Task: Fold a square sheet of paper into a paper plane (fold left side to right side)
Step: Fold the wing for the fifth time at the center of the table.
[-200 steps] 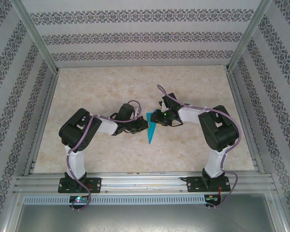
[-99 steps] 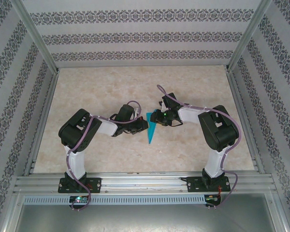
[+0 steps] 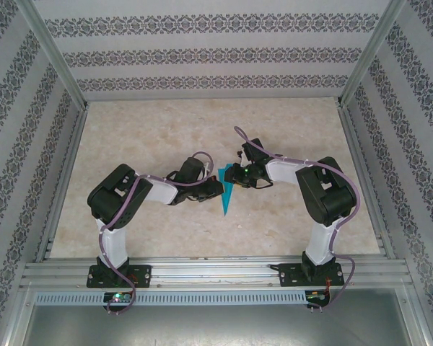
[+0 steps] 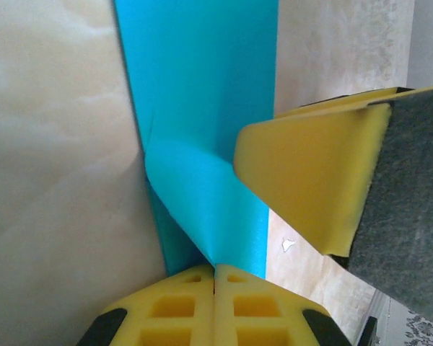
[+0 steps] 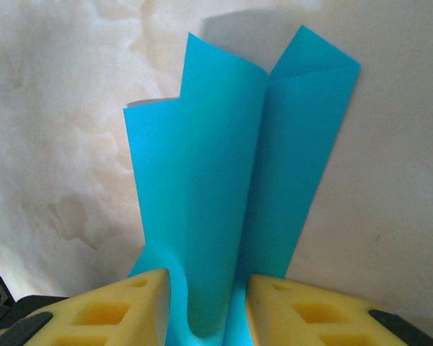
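- paper plane (image 3: 224, 198): a narrow teal dart, part-folded, lying on the table (image 3: 166, 130). Its wide end points away from the arm bases and its tip points towards them.
- In the right wrist view one long flap is curled up off the layer under it and is not creased flat. In the left wrist view the same flap rises from the flat sheet.
- left gripper (image 3: 217, 188): touching the plane's left edge near the wide end. Its jaws are together, and in its own view the lifted flap runs right into the seam between the pads, so it looks pinched on the plane.
- right gripper (image 3: 234, 176): at the plane's wide end, on the right side. Its jaws are apart, with the curled flap bulging up in the gap. I can't tell whether the pads squeeze it.
- Change: over the last second the left gripper has crept slightly rightward, closer in over the plane. The right gripper and the plane's outline look the same.
- Meaning: this is probably the left flap being carried over to the right. The fold is mid-way, and pressing the crease down is still to come.
- Risk: the thin paper could slip from the pinch or buckle.
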